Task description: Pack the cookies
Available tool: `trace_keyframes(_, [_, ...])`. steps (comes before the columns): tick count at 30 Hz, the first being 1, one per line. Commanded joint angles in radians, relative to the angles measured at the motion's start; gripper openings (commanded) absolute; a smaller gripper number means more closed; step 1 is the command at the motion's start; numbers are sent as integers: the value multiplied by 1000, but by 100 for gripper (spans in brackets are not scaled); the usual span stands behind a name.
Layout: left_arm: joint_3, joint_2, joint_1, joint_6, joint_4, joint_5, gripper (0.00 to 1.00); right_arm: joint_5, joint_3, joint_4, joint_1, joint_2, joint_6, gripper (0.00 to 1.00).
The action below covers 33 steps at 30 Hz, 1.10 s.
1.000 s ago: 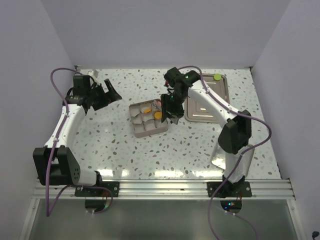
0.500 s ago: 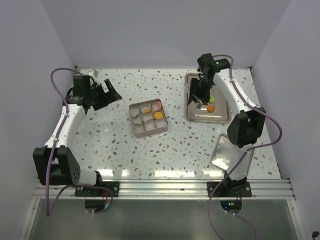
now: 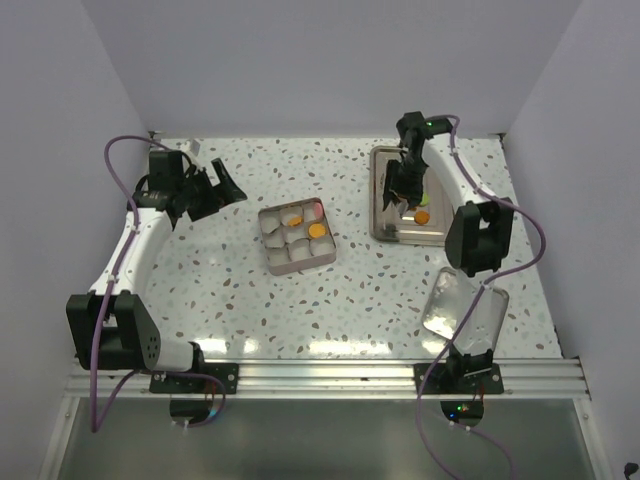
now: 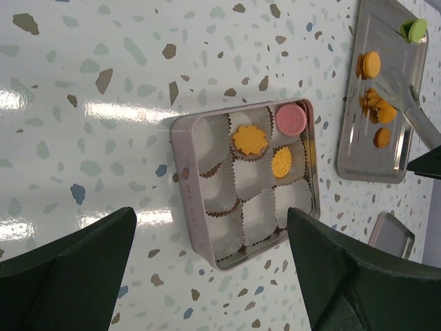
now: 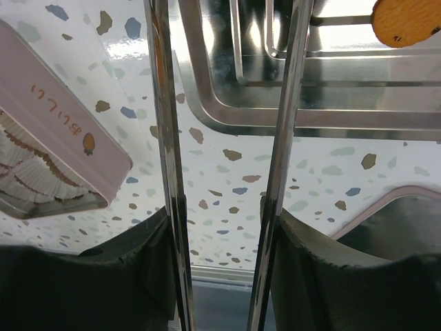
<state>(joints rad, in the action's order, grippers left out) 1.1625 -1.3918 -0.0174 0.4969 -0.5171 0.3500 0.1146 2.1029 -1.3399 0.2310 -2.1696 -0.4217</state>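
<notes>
A pink tin box (image 3: 297, 238) with white paper cups holds two orange cookies (image 4: 250, 140) and a pink cookie (image 4: 290, 119). More orange cookies (image 4: 380, 110) and a green one (image 4: 416, 29) lie on the steel tray (image 3: 385, 205). My right gripper (image 3: 408, 185) is over the tray, shut on metal tongs (image 5: 165, 138). The tongs' blades stand apart and their tips run out of the right wrist view. An orange cookie (image 5: 405, 21) lies beyond them. My left gripper (image 3: 215, 190) is open and empty, up and left of the box.
The tin's lid (image 3: 465, 310) lies near the right arm's base. The tray (image 5: 310, 103) and a corner of the box (image 5: 62, 152) show in the right wrist view. White walls close the table's left, back and right sides.
My right gripper with the tongs has moved from over the box to over the tray. The left arm has not moved.
</notes>
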Motion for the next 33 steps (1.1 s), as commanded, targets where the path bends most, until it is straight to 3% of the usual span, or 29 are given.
trace_keyframes(1, [3, 19, 4, 0, 22, 15, 96, -35, 42, -74, -9, 5, 24, 50])
trace_keyframes(16, [26, -7, 4, 2, 23, -3, 96, -38, 65, -58, -12, -101, 41, 49])
trace_keyframes(28, [35, -15, 4, 2, 22, -22, 96, -15, 218, -87, -16, -226, 31, 49])
trace_keyframes(33, [35, -13, 2, 0, 19, -32, 96, -1, 206, -81, -18, -222, 27, 40])
